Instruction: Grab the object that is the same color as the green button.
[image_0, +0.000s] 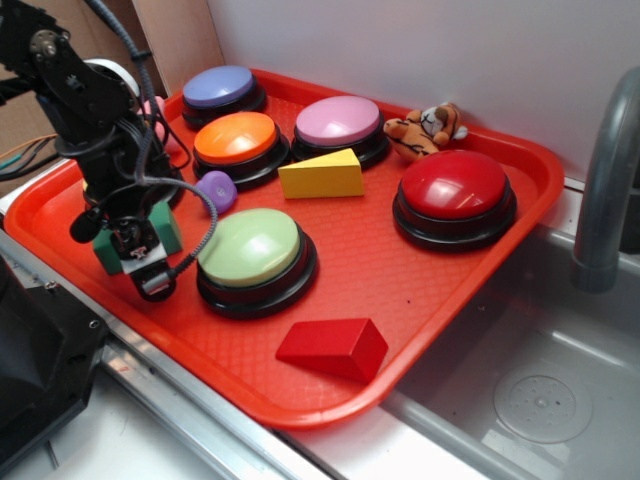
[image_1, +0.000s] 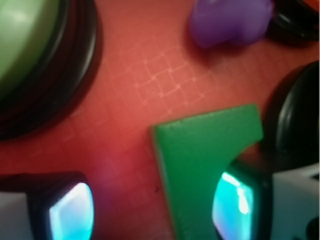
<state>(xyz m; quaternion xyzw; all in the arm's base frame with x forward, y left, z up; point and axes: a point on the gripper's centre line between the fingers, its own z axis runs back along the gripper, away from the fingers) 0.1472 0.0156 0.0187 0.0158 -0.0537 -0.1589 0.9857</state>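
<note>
Because the tool (image_0: 140, 250) hangs low over the green block (image_0: 160, 232) near the tray's left edge, the exterior view hides how its fingers sit; the arm covers most of the block. The block lies on the red tray (image_0: 480, 290), just beside the green button (image_0: 250, 245), toward the tray's left-front corner. Tray surface is waffle-textured plastic. Buttons are smooth glossy domes on black round bases. A purple lump (image_0: 217, 189) sits close behind.

Wrist view: tool open, holding nothing. One finger (image_1: 70, 212) stands over bare tray; the other (image_1: 240, 205) overlaps the green block (image_1: 205, 165) instead of clearing its far side. Block is matte, flat-faced, sharp-edged, arch-like. Purple lump (image_1: 227, 20) is rounded, soft-looking.

Risks, as I judge them: descending now could land that finger on top of the block, tipping or shoving it. Closing off-centre could twist the arch out of the pads, or nudge the block against the button base (image_1: 75, 65).
</note>
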